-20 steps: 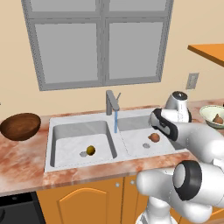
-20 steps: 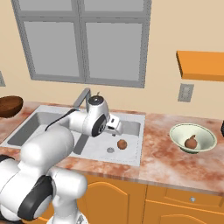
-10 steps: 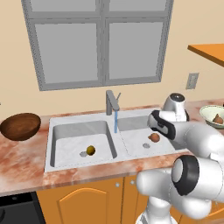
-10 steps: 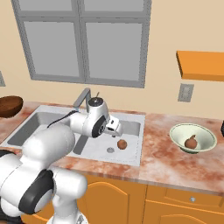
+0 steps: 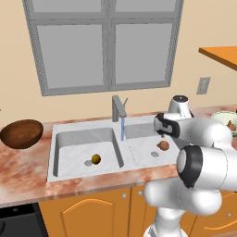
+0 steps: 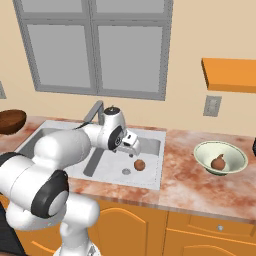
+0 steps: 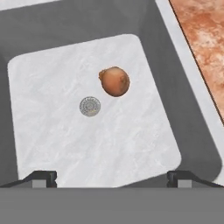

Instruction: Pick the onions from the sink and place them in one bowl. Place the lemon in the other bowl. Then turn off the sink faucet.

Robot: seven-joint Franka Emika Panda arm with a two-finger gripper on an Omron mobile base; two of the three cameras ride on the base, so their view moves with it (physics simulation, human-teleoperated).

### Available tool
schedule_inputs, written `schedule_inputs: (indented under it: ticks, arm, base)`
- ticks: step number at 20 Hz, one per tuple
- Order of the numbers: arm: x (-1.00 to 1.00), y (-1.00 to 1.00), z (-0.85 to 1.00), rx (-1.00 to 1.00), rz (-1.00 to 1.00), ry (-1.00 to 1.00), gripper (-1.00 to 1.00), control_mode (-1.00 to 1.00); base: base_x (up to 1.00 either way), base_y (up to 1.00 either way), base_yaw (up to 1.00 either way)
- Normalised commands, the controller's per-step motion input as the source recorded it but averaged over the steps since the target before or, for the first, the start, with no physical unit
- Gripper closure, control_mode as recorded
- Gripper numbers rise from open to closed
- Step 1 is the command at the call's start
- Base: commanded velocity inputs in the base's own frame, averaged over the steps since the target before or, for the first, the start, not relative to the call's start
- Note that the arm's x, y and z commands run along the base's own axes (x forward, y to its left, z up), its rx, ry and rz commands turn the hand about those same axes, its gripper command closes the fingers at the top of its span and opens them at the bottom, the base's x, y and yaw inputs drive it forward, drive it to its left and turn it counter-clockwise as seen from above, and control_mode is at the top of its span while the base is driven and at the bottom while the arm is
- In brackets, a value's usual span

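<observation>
One onion lies on the floor of the sink's right basin, just beside the round drain. My gripper hangs open above that basin, its fingertips wide apart with nothing between them; the onion sits ahead of them, a little to the right. From the base, the gripper is just above and left of this onion. A second onion rests in the pale bowl on the right counter. The lemon lies in the left basin. The dark bowl stands left of the sink.
The faucet stands behind the divider between the basins, with a thin blue stream of water running down from its spout. An orange shelf juts from the wall above the right counter. A window spans the wall behind the sink.
The hand has shifted slightly to the left over the right basin. The onion, lemon and bowls have not moved.
</observation>
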Motion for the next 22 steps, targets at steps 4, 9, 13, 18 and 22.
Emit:
schedule_inputs:
  ticks: [4,9,13,18,22]
  arm:
    - [0.01,-0.18,-0.22,0.0,-0.08,0.0,-1.0,-1.0]
    - [0.04,-0.09,-0.26,0.0,-0.07,0.0,-1.0,-1.0]
    - [0.17,0.0,-0.22,0.0,-0.04,-0.01,-1.0,-1.0]
    - [0.2,-0.02,-0.11,0.0,-0.01,0.0,-1.0,-1.0]
    - [0.18,-0.09,-0.09,0.0,0.0,0.0,-1.0,-1.0]
  base:
    - [0.0,0.0,0.0]
    - [0.0,0.0,0.0]
    - [0.0,0.0,0.0]
    - [0.0,0.0,0.0]
    - [0.0,0.0,0.0]
